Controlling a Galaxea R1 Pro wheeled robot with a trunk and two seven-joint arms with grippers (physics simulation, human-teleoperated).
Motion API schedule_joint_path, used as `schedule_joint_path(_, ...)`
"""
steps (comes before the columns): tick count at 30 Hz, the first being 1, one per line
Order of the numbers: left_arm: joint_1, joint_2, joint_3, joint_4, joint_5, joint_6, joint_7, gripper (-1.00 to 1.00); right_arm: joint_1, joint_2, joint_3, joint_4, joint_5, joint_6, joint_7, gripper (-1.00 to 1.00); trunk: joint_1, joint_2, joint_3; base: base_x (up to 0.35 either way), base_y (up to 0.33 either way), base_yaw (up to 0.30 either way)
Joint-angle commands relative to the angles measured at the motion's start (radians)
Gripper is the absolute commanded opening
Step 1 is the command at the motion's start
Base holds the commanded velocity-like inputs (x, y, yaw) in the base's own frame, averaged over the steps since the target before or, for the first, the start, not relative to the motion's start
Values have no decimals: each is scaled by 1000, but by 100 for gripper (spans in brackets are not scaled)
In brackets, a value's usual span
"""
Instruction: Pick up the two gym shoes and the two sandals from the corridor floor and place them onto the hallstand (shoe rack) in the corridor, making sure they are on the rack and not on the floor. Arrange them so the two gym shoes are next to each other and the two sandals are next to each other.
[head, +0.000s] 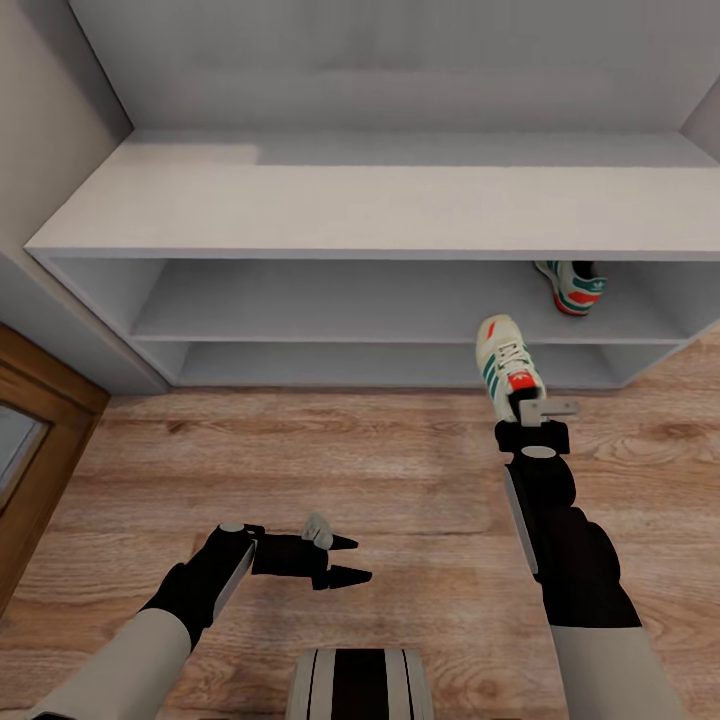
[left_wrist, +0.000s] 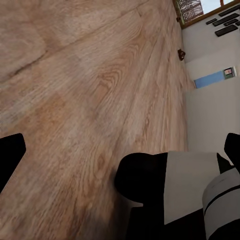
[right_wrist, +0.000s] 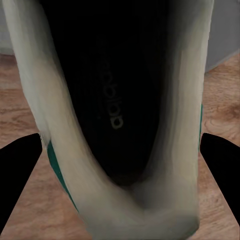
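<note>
The left gripper (head: 345, 560) is hanging open and empty over the corridor floor (head: 300, 470). The right gripper (head: 540, 410) is clamping one gym shoe (head: 508, 375) before the hallstand (head: 300, 210). A second gym shoe (head: 572, 285) is sitting near its upper shelf's right end. Two shoes in all.

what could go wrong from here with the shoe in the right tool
1. The right tool grips the held gym shoe only at its heel, toe out front, so it may tilt or slip.
2. The upper tier's opening is low; the toe could bump the shelf edge or the bench top above.
3. The other gym shoe already lies on that tier; sliding in beside it might knock it.
</note>
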Motion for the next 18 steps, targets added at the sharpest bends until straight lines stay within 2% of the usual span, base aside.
schedule_joint_path(1, 0, 0, -2, -1, 2, 11, -2, 100, -1, 0, 1, -1, 2, 6, -2, -100, 0, 0, -1, 15, 0, 0)
schedule_joint_path(18, 0, 0, -2, -5, 2, 11, -2, 100, -1, 0, 1, -1, 2, 6, -2, -100, -1, 0, 3, 2, 0, 0)
